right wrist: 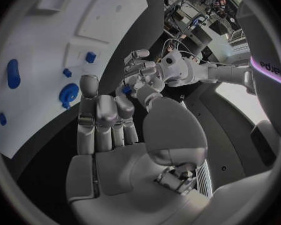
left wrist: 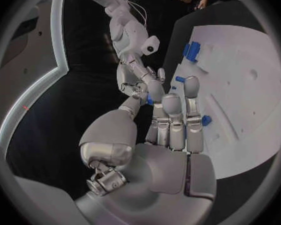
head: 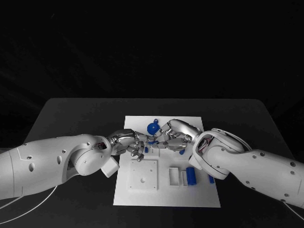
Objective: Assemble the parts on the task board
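The white task board lies mid-table, also seen as the task board and task board. My left hand and right hand meet fingertip to fingertip above its far half. A small blue part sits between the left thumb and finger, with the right hand's fingers touching it; the same blue part sits at the right hand's thumb and fingertips. A round blue part lies on the board behind the hands. A blue cylinder and a small blue piece lie near the right arm.
A raised white square plate and a white block stand on the board's near half. Small blue pegs stand in the board near the round part. Bare black table surrounds the board.
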Available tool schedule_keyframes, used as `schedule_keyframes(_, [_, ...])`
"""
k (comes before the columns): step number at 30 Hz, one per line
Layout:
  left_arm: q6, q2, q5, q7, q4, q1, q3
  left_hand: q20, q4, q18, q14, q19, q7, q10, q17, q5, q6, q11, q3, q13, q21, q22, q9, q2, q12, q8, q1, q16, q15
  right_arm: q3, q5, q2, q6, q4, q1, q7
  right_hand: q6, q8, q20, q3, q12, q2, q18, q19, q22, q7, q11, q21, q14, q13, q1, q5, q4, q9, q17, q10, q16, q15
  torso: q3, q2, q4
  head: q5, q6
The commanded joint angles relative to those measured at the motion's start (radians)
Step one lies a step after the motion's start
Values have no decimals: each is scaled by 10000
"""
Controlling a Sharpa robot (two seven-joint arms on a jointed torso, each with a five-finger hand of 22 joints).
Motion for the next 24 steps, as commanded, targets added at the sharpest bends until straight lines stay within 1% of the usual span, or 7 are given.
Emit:
schedule_keyframes(1, [142,3,179,262,20,18,18,-2,-56,12,-40,-108,-99,10,20,-83,185,53,-35,17,79,215,-236,205,51,-71,361,71,-11,-10,-56,-59,-187,-69,-18,-87,-555,3,96,-697,-325,-351,63,-170,-189,187,96,-553,-228,-266,-27,241,84,-107,-200,-240,-321,63,0,-4,2,5,1])
schedule_keyframes(5, [-41,1,116,157,-12,22,18,-7,-66,29,12,-92,-81,64,49,-277,271,52,-115,31,166,212,-572,204,71,-138,570,104,-17,-10,-47,-150,-476,-128,-17,-94,-1312,20,277,-2174,-730,-336,172,-254,-390,381,254,-940,-539,-724,366,418,275,-104,-548,-632,-729,213,3,-3,1,15,7])
schedule_keyframes(10, [-242,4,-123,-3,-56,39,18,-13,-44,42,32,-109,-103,83,78,-259,199,20,-155,46,227,205,-695,189,85,95,656,112,-22,-10,26,-338,-740,-196,-17,-52,-2430,-44,353,-3128,-796,-280,219,-198,-519,475,327,-1213,-698,-1049,736,635,448,-159,-785,-838,-817,279,6,-2,-5,41,19])
schedule_keyframes(13, [-427,21,-366,-126,-122,77,18,-16,-14,46,63,-97,-104,85,78,-304,125,9,-157,60,249,202,-615,204,107,189,687,119,-25,-9,124,-527,-872,-259,-17,-7,-2400,-43,357,-3386,-698,-256,224,-134,-481,476,327,-1335,-724,-1196,868,808,571,-158,-883,-867,-736,279,11,-2,-7,62,17])
schedule_keyframes(19, [-706,85,-1103,-647,-292,215,16,-18,6,44,63,-94,-106,77,77,-329,106,4,-143,71,275,207,-573,214,125,202,703,124,-27,35,347,-891,-1090,-408,-12,51,-2076,-31,341,-3312,-633,-265,223,-98,-425,453,305,-1337,-693,-1184,877,964,561,-143,-873,-828,-677,263,16,-5,-21,81,14])
schedule_keyframes(21, [-876,110,-1578,-1025,-335,288,15,-22,0,47,78,-82,-111,89,76,-326,122,-8,-140,73,286,207,-568,205,133,202,710,130,-31,102,451,-998,-1163,-492,-8,88,-1947,-21,335,-3271,-610,-269,220,-90,-401,443,298,-1341,-674,-1181,884,993,551,-135,-863,-812,-647,256,18,-8,-23,81,10])
schedule_keyframes(24, [-1182,164,-2415,-1743,-399,425,13,-47,-11,56,150,-17,-125,165,65,-319,178,-37,-138,64,344,210,-589,180,139,165,749,143,-58,291,707,-1102,-1240,-648,-2,155,-1823,-18,327,-3241,-570,-262,222,-69,-377,431,288,-1337,-648,-1159,876,1069,542,-130,-843,-779,-606,247,27,-3,-6,81,-16])
